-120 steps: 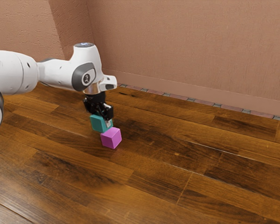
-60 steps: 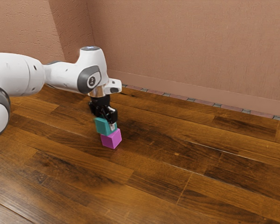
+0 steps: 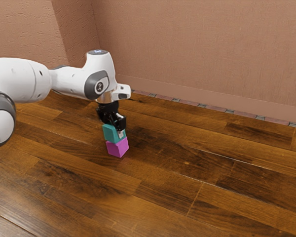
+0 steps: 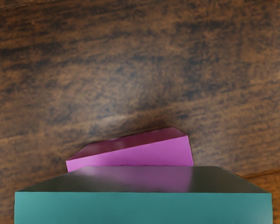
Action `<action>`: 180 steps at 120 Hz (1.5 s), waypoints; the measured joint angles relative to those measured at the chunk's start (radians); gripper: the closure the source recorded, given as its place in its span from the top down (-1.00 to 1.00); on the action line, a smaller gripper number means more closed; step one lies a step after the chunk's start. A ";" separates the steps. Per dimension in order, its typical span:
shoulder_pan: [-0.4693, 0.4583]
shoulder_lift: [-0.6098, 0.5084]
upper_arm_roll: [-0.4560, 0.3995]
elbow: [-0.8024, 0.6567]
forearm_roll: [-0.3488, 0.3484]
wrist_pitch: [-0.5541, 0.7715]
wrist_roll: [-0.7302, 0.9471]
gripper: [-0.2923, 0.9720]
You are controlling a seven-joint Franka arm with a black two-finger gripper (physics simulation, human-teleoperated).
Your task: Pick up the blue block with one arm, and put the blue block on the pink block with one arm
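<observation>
End effector [image 3: 113,127]: pinched the blue block [image 3: 109,134] from two sides.
Blue block: sat atop the pink block [image 3: 117,147], apparently touching.
Pink block: rested on the wooden floor [image 3: 212,168].

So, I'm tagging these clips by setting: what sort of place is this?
Probably a plain indoor room, simulator-rendered: dark wooden planks as the work surface, a pinkish-brown textured wall, and a baseboard along its foot.
</observation>
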 joint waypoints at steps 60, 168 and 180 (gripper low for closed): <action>-0.002 -0.003 0.004 -0.012 -0.008 0.050 0.033 0.07; -0.003 -0.064 0.008 -0.056 -0.046 0.059 0.056 0.47; -0.003 -0.119 0.008 -0.079 -0.047 0.054 0.057 0.50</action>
